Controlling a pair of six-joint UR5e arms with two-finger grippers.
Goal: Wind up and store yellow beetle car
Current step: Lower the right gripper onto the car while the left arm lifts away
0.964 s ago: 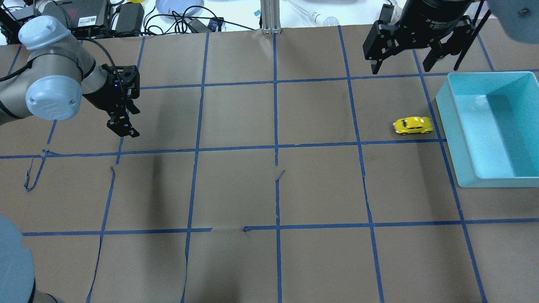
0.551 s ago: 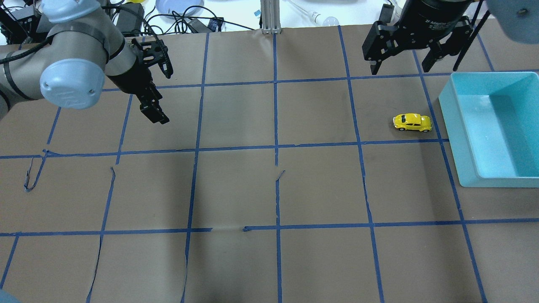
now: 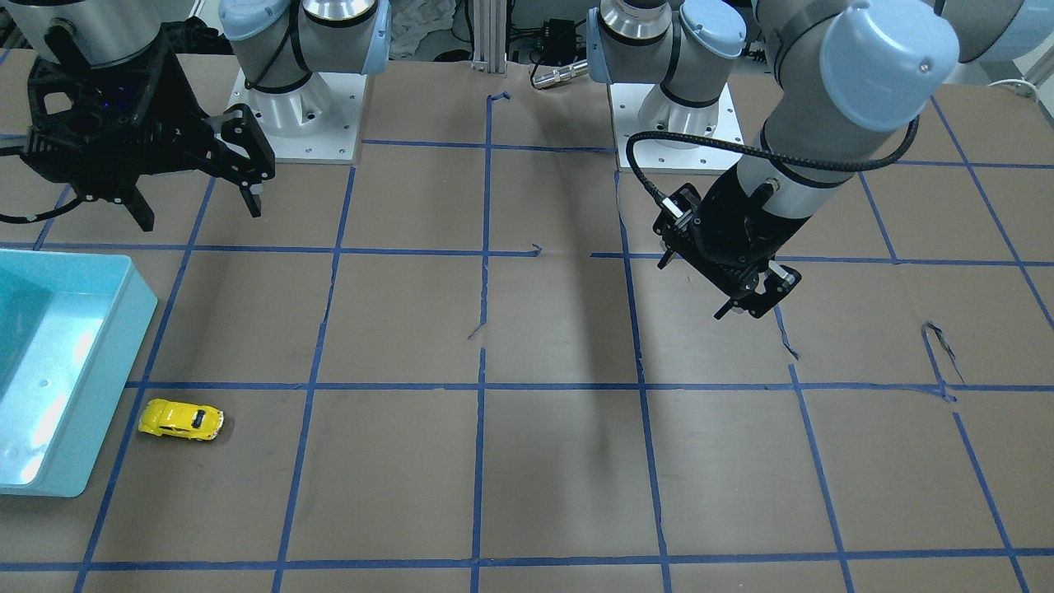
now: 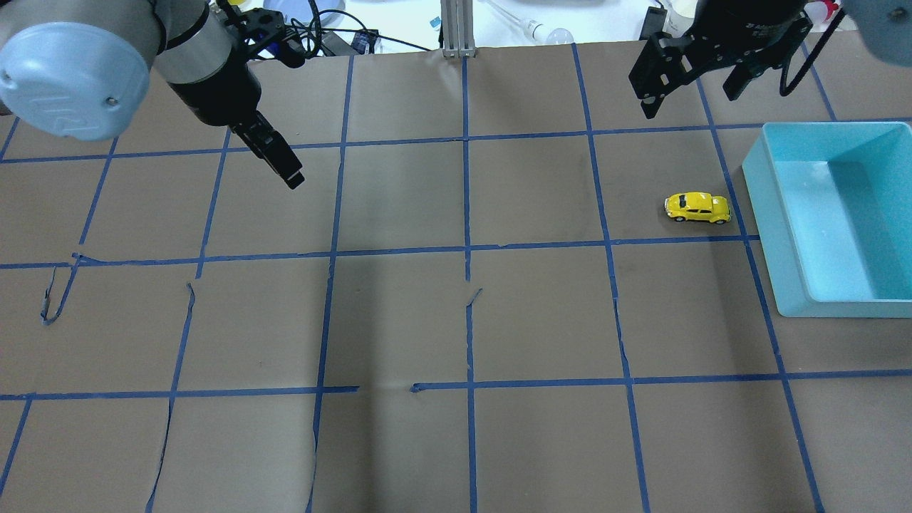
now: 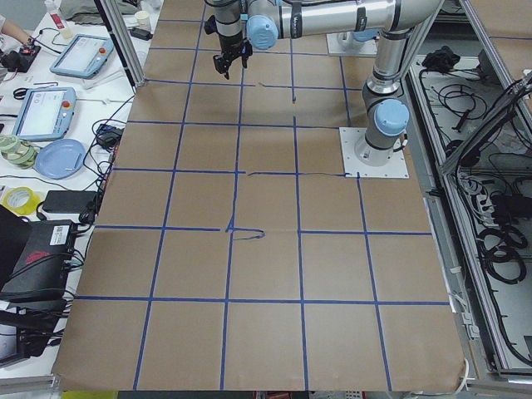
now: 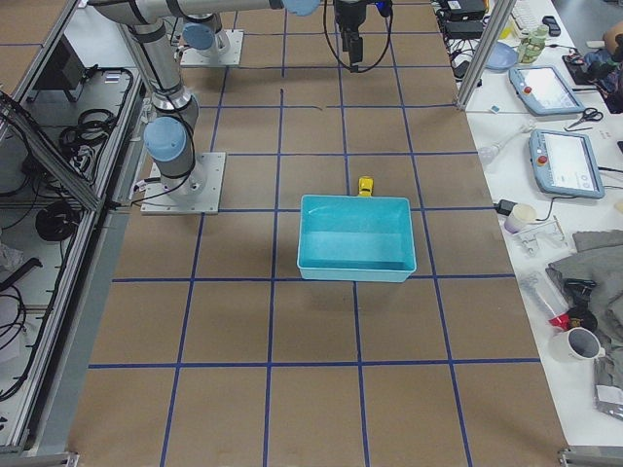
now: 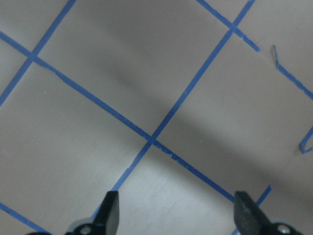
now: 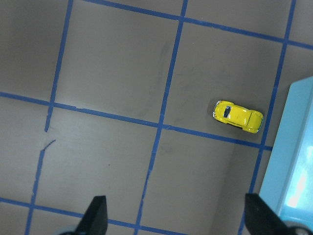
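Observation:
The yellow beetle car [image 4: 698, 207] stands on its wheels on the brown paper, just left of the teal bin [image 4: 755, 178]. It also shows in the front view [image 3: 180, 419], the right side view [image 6: 366, 185] and the right wrist view [image 8: 238, 116]. My right gripper [image 4: 690, 96] hangs open and empty high above the table, beyond the car; it also shows in the front view [image 3: 200, 210]. My left gripper [image 4: 285, 167] is open and empty far off on the left side, over bare paper; it also shows in the left wrist view [image 7: 177, 213].
The teal bin [image 3: 140, 296] is empty and sits at the table's right end. Blue tape lines grid the paper, with small tears [image 4: 474, 296] in places. Cables and devices [image 4: 214, 28] lie beyond the far edge.
My left arm has swung up and toward the far edge, its gripper moving right. My right gripper has shifted slightly farther away. The car has stayed beside the bin.

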